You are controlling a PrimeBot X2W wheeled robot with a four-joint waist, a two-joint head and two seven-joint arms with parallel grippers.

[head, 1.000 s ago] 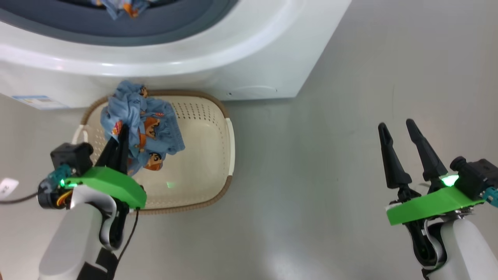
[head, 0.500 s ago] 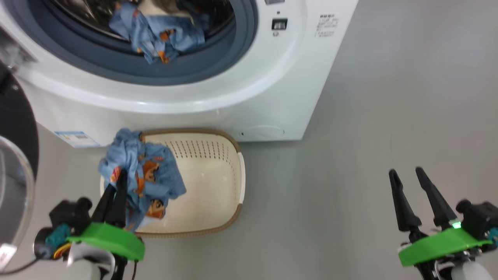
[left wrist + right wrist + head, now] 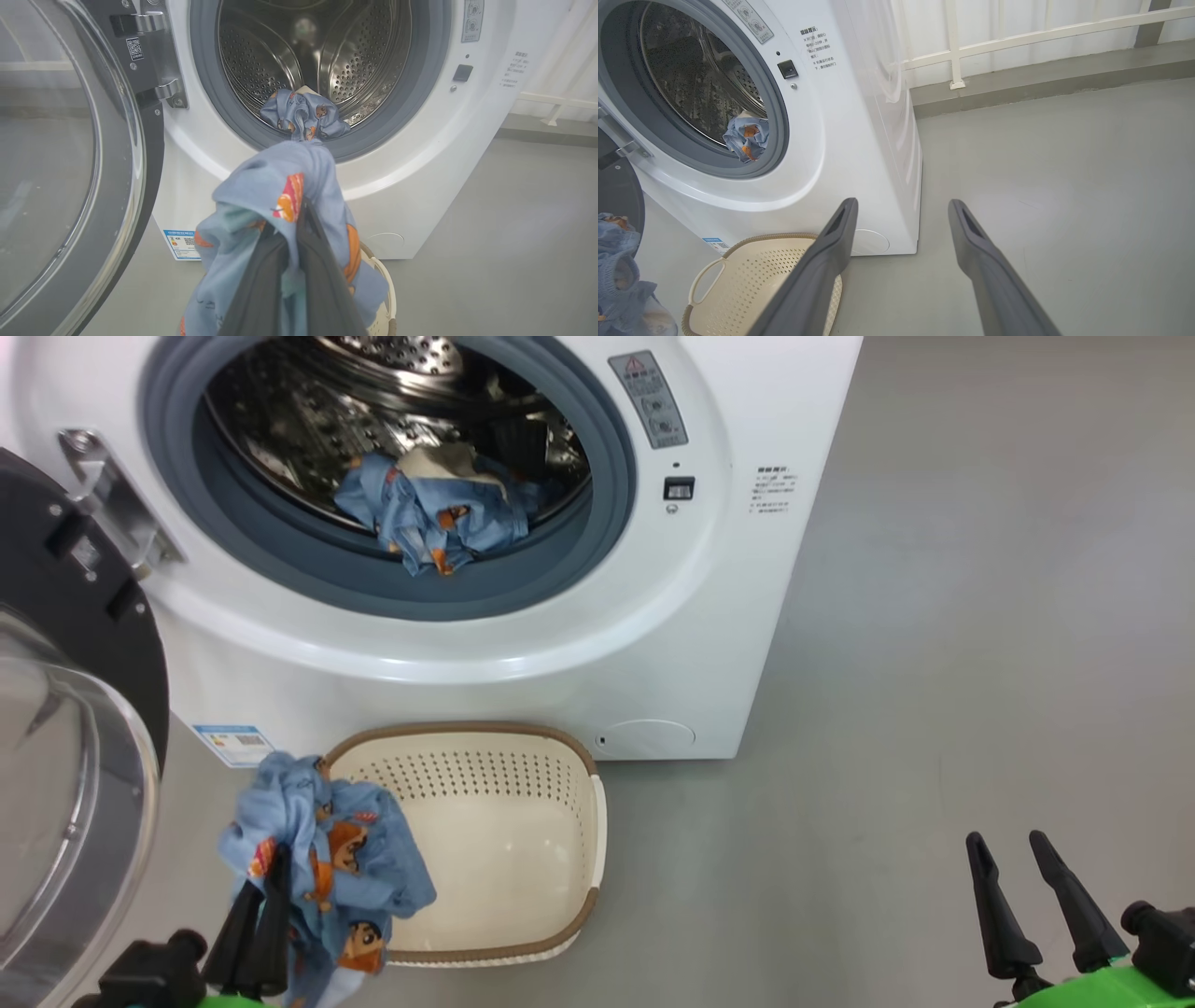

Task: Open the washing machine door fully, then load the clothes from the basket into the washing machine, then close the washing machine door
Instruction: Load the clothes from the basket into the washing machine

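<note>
My left gripper (image 3: 269,877) is shut on a light blue printed garment (image 3: 322,863), which hangs above the left end of the cream basket (image 3: 523,821). In the left wrist view the same garment (image 3: 275,205) drapes over my dark fingers (image 3: 322,289). The basket's floor is bare. More of the clothes (image 3: 429,513) lie at the drum's mouth in the washing machine (image 3: 709,616). The washing machine door (image 3: 75,728) stands swung open at the left. Low at the right, my right gripper (image 3: 1004,845) is open over bare floor, holding nothing.
Grey floor (image 3: 980,616) stretches to the right of the machine. A white railing and a low grey kerb (image 3: 1041,88) run behind it. The open door takes up the space left of the basket.
The head camera has tilted up, bringing the drum and open door into view. My left gripper stays shut on the garment above the basket. The right gripper stays open.
</note>
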